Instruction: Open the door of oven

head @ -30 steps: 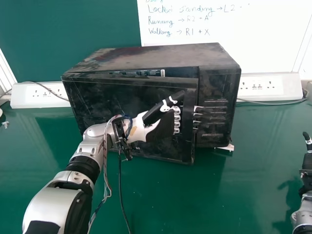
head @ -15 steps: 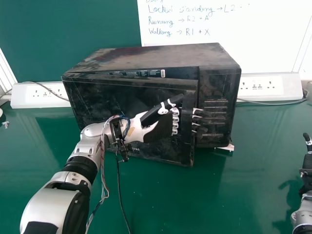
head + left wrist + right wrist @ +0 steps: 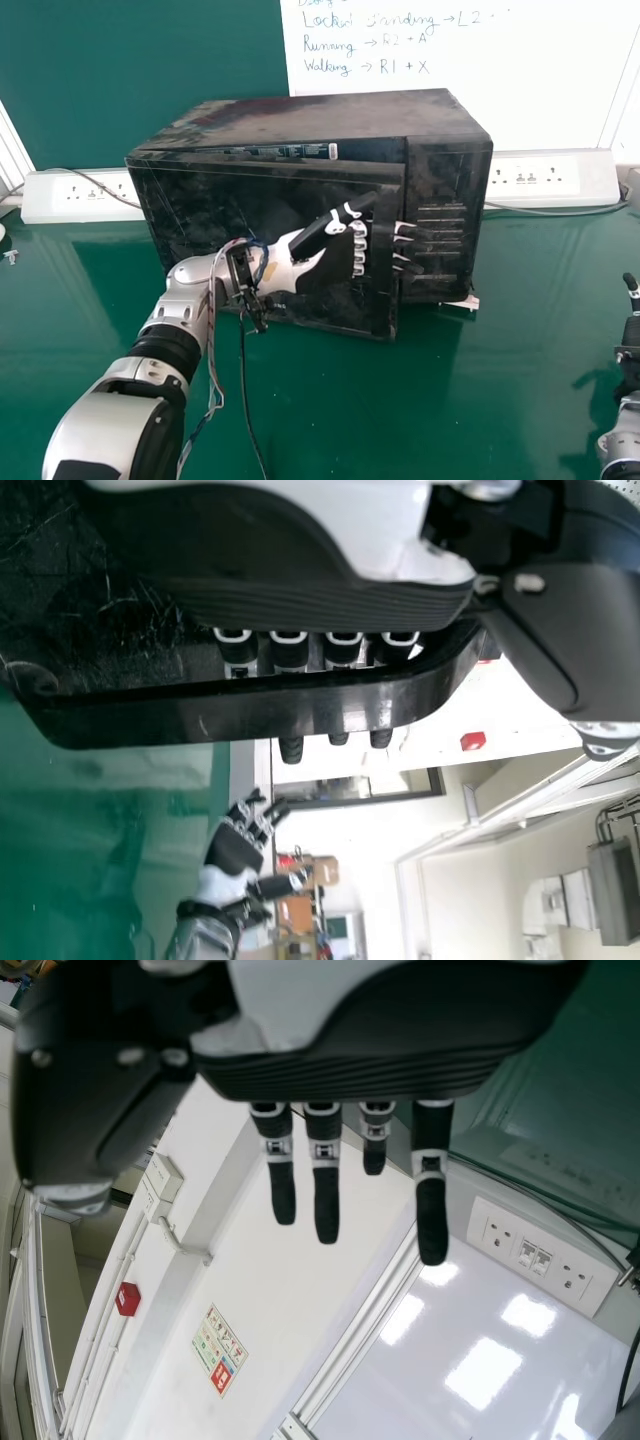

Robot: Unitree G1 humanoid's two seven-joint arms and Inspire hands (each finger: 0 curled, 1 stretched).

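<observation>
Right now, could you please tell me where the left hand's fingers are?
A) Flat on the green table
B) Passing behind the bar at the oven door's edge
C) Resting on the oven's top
B: the left hand has fingertips emerging beyond the bar.

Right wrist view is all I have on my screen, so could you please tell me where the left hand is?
Observer: The left hand lies across the front of the oven door, near its right edge in the head view.
Operator: Thank you; is the door fully shut?
Observer: No, that edge stands out from the oven body, so the door is slightly ajar.
Operator: Where do the fingers go, please?
Observer: They pass behind the raised strip along that edge, and some fingertips show beyond it.
</observation>
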